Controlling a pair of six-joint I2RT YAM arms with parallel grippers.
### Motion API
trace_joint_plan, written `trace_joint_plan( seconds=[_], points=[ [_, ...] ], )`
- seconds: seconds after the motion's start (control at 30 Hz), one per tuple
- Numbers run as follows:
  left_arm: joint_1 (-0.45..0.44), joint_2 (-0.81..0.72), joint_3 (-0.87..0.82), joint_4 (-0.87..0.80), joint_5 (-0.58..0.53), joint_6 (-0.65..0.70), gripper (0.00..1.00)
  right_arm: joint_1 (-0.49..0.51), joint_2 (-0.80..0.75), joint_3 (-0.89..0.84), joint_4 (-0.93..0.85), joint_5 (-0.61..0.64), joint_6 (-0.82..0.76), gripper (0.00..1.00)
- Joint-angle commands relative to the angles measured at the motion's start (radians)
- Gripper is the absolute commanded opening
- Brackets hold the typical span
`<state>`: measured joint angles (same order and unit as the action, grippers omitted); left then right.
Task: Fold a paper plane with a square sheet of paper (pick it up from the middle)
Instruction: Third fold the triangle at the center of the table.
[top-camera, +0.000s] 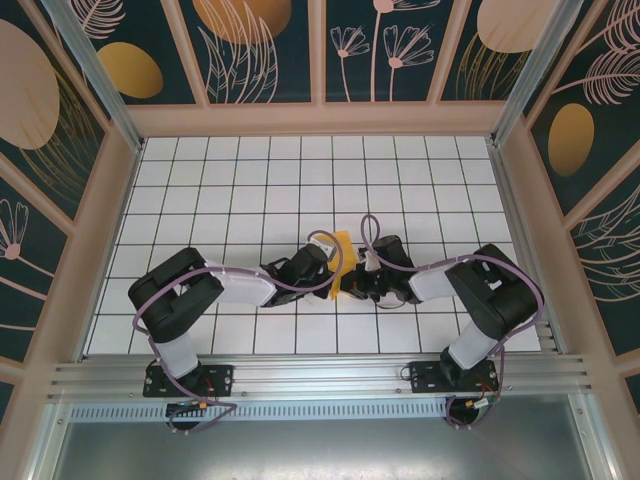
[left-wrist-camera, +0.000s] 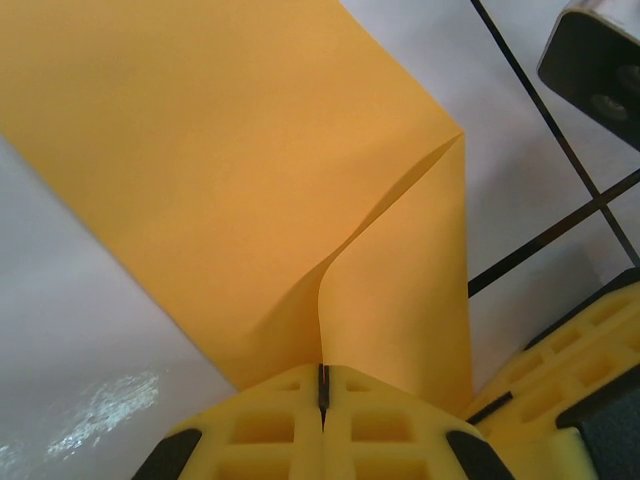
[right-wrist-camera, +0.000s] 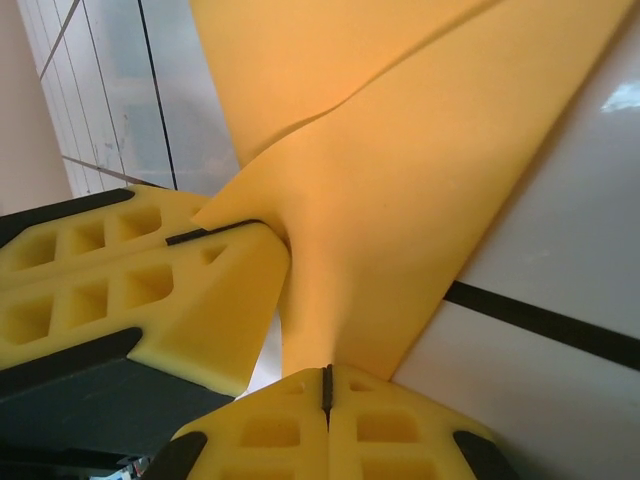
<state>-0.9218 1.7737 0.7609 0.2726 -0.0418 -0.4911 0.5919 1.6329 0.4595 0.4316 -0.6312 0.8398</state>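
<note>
Here the square sheet of paper (top-camera: 343, 250) sits at the middle of the counter (top-camera: 200, 190), pinched from both sides. The left hand (left-wrist-camera: 323, 385) is clamped on its near edge, and the right hand (right-wrist-camera: 326, 385) is likewise closed on the paper, the two sets of fingertips just beside each other. From each hand the sheet runs ahead, away from the arm bases, so its long axis lies near-to-far, with a soft fold rising along it. Neither arm is nearer; they meet at the paper. Count: one sheet, partly doubled over and not yet a dart; two hands
</note>
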Motion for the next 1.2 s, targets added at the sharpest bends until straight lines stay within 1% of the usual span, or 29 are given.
trace_joint_plan(
  seconds=[0.0, 0.17, 0.27, 0.43, 0.63, 0.77, 0.87, 1.03, 1.17],
  points=[
    [0.006, 0.007, -0.026, -0.090, -0.030, -0.006, 0.00, 0.011, 0.015, -0.017, 0.026, 0.008, 0.006, 0.06],
    [0.006, -0.001, -0.030, -0.090, -0.032, -0.004, 0.00, 0.017, -0.089, -0.034, -0.001, 0.010, 0.014, 0.07],
    [0.007, 0.000, -0.028, -0.092, -0.030, -0.001, 0.00, 0.027, -0.115, -0.041, -0.001, 0.004, 0.022, 0.07],
    [0.007, 0.002, -0.023, -0.092, -0.030, 0.000, 0.00, 0.042, -0.079, -0.045, 0.044, 0.005, 0.045, 0.07],
    [0.007, 0.007, -0.015, -0.094, -0.026, 0.001, 0.00, 0.054, 0.020, -0.036, 0.127, -0.008, 0.062, 0.06],
    [0.007, 0.013, -0.014, -0.090, -0.024, 0.000, 0.00, 0.054, 0.059, -0.045, 0.130, 0.008, 0.059, 0.06],
    [0.007, 0.014, -0.014, -0.092, -0.024, 0.002, 0.00, 0.054, 0.046, -0.051, 0.138, -0.005, 0.065, 0.06],
    [0.006, 0.011, -0.020, -0.091, -0.028, 0.002, 0.00, 0.060, -0.050, -0.054, 0.091, 0.001, 0.062, 0.06],
    [0.007, 0.011, -0.020, -0.088, -0.029, 0.002, 0.00, 0.067, -0.061, -0.052, 0.084, -0.002, 0.065, 0.06]
  ],
)
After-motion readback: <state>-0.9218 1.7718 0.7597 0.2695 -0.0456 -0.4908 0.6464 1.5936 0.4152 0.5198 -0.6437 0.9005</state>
